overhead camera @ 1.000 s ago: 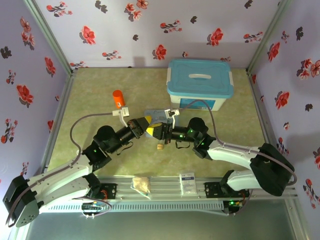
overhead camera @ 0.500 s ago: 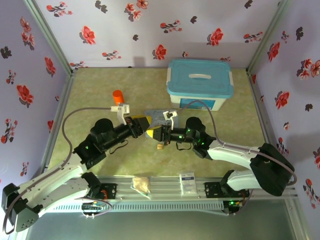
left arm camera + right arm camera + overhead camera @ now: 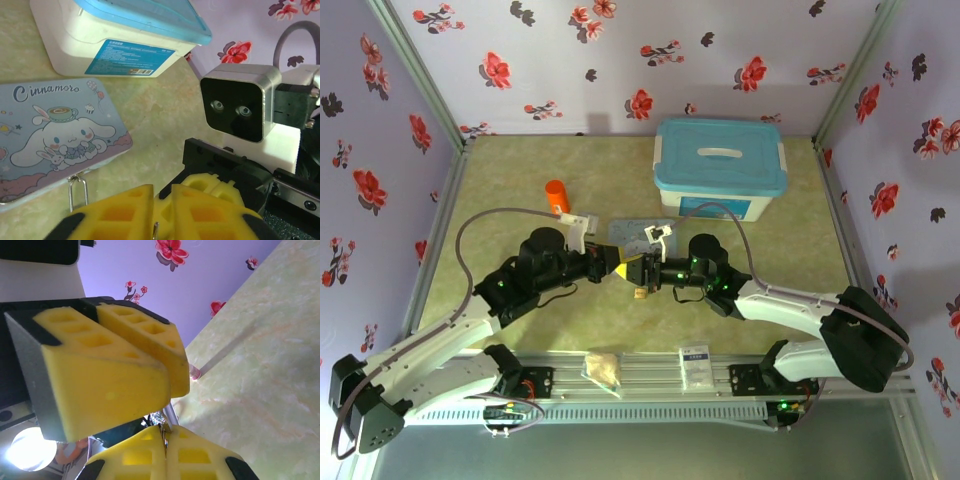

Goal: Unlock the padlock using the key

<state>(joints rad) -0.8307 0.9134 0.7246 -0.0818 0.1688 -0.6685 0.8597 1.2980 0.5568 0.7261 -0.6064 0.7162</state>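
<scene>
Item 1, near edge: white packet point(image 3: 695, 362) on the rail, at 5 o'clock of the tools' meeting point

Item 2: the padlock point(image 3: 640, 293), tiny and brass-coloured, lies on the surface point(image 3: 520, 190) just at 5 o'clock of the fingertips, gripped by neither tool

Item 3: left tool point(image 3: 617, 266) and right tool point(image 3: 633, 269), tip to tip above the surface. The left fingers point(image 3: 120, 212) are slightly apart, still closing. The right fingers point(image 3: 200, 457) are clamped on the key point(image 3: 164, 432), a thin metal sliver jutting from their seam toward the left tips. The left tool does not grip it

Item 4: thin wire loop point(image 3: 77, 192), at 9 o'clock of the left fingers, its lower end hidden behind them, just beside the tin

Item 5: pale blue cartoon tin point(image 3: 628, 230), lying flat at 12 o'clock of the tools

Item 6: orange cylinder point(image 3: 555, 195), at 10 o'clock, well apart

Item 7: white box with blue lid point(image 3: 720, 165), at 1 o'clock, farthest
</scene>
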